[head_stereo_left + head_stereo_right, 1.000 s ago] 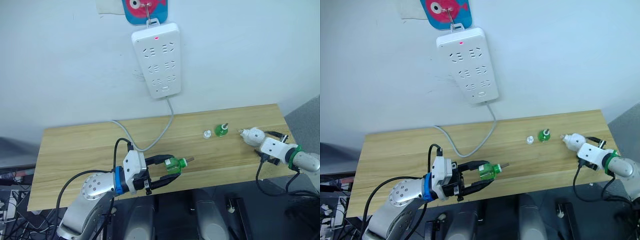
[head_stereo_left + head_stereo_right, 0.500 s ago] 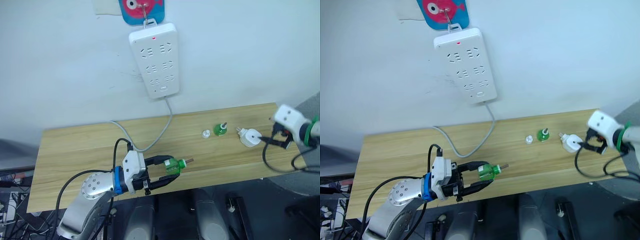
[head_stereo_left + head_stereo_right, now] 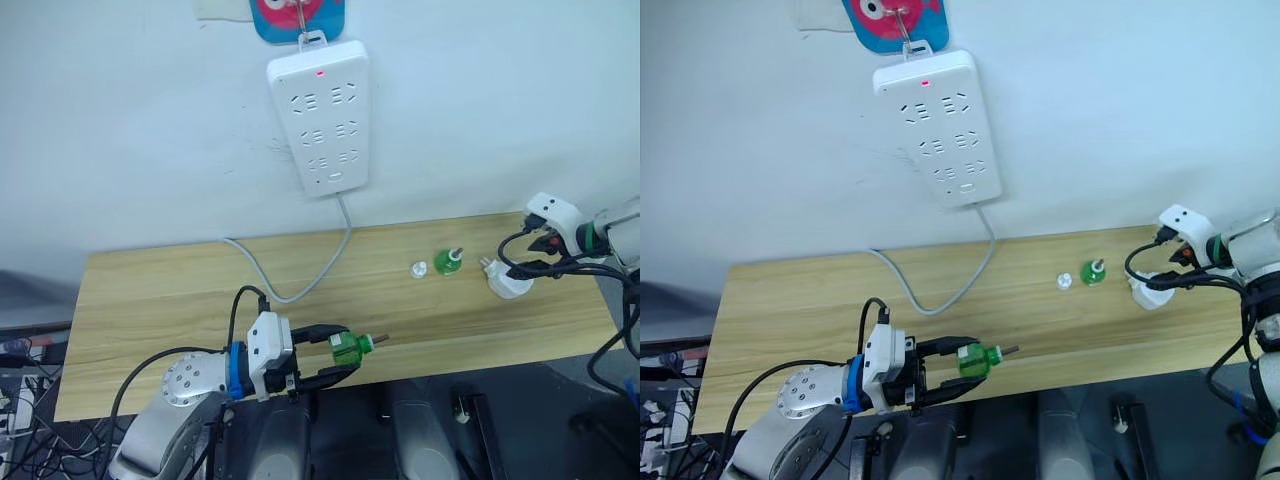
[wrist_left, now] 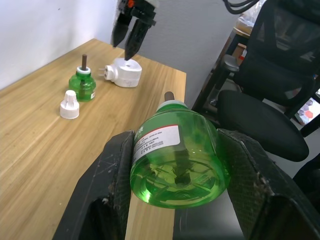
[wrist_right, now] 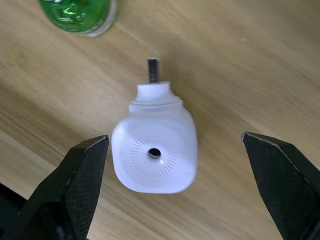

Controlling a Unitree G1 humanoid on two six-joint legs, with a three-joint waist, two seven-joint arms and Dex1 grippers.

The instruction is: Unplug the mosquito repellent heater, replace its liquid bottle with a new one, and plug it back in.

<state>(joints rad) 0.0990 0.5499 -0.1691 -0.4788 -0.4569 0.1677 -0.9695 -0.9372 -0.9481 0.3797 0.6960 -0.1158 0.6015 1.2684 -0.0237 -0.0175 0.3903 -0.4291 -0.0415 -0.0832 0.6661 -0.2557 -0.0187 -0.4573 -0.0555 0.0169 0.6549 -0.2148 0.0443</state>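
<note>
Since the heater (image 5: 154, 152) lies on the counter (image 3: 180, 300) directly under my spread right claw (image 5: 172, 187), vent up, plug prongs pointing toward the old bottle (image 3: 446, 262), that arm is nearer; my left claw (image 3: 335, 356) pinches the new bottle (image 4: 177, 155).

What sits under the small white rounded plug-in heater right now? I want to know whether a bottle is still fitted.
The small white rounded heater lies on the light wooden table, vent hole up, below the open right gripper. No bottle shows on it, but its underside is hidden.
</note>
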